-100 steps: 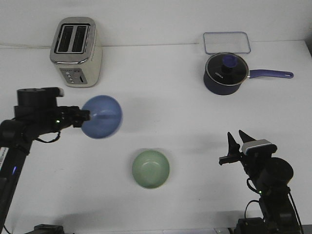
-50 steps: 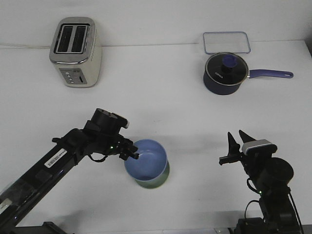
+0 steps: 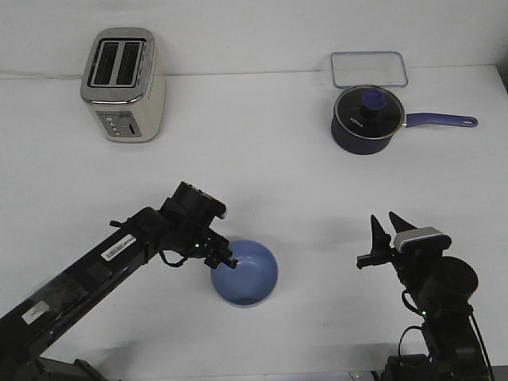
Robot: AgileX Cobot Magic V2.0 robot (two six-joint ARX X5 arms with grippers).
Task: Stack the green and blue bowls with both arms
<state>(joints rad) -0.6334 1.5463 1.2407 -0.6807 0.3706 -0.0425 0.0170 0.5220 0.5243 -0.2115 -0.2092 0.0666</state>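
Lowered blue bowl (image 3: 245, 272) at left end effector (image 3: 226, 260)

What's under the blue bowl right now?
Nothing shows beneath the blue bowl except white table. No green bowl is visible; if it is underneath, the blue one covers it completely. The left claw is at its rim.

Both arms thin, black, jointed. Left arm (image 3: 119, 254) has white printed labels along its links, a small green light and loose black cable near the wrist. Right arm (image 3: 440, 298) carries a silver-grey block, pointed black fingers (image 3: 376, 235)
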